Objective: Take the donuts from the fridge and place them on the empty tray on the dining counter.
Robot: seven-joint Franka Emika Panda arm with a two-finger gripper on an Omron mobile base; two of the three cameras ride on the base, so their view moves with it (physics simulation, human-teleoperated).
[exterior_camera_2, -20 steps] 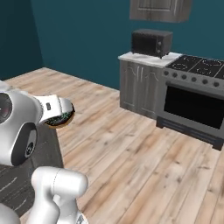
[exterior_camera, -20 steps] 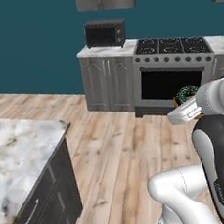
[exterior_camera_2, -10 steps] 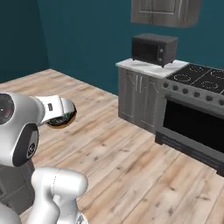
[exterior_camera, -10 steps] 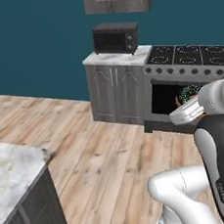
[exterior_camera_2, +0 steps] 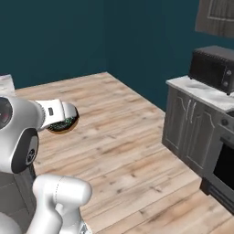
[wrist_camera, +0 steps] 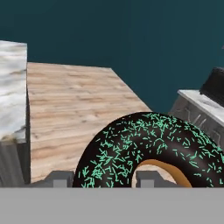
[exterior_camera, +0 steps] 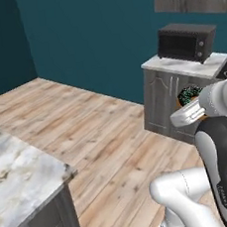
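We carry the donut (wrist_camera: 148,148) toward the tabletop (exterior_camera: 20,171).
Our hand (wrist_camera: 103,178), half closed, grips it; we keep it level while the base turns.

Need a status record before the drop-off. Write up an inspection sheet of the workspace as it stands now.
Surface: corner of a marble counter over a dark base at lower left of the left base view; bare as far as seen.
Job's things: one donut with dark icing and green sprinkles, held up in the air; tray and fridge nothing seen.
Clutter: nothing seen.
Grippers: gripper closed on the donut, one fingertip outside the ring and one through its hole.
Cables: nothing seen.
Surroundings: wood plank floor, teal wall, black microwave on a grey cabinet, oven front beside it.
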